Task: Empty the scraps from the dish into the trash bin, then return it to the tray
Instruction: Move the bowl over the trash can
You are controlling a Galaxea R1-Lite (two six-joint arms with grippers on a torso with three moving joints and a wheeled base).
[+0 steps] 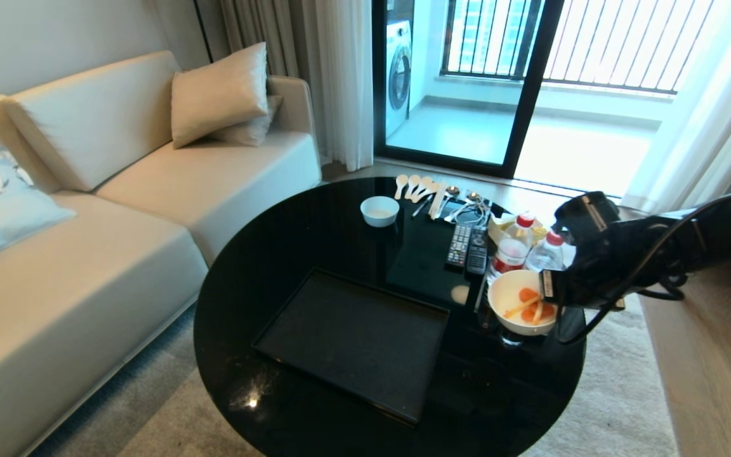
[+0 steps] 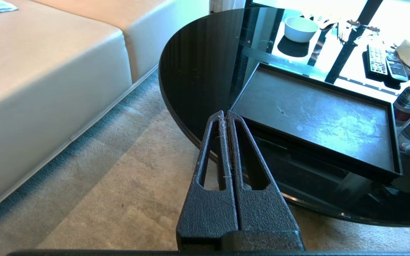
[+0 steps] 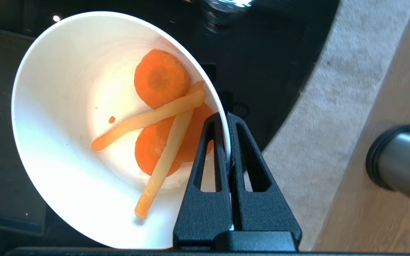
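Note:
The dish (image 1: 504, 293), a deep white bowl, is held above the right part of the round black tabletop (image 1: 315, 222), next to the bottles. My right gripper (image 1: 546, 285) is shut on its rim, one finger inside and one outside (image 3: 225, 115). The scraps (image 3: 162, 81), orange slices and pale strips, lie inside the dish (image 3: 66, 106). The black tray (image 1: 353, 336) lies bare to the dish's left on the table. The trash bin (image 3: 397, 160) shows in part on the wood floor beyond the rug. My left gripper (image 2: 225, 113) is shut on nothing, parked over the carpet by the table's edge, near the tray (image 2: 315, 117).
A smaller white bowl (image 1: 379, 210), spoons (image 1: 416, 185), two remotes (image 1: 467, 247) and water bottles (image 1: 513, 244) crowd the far and right side of the table. A beige sofa (image 1: 118, 222) stands to the left.

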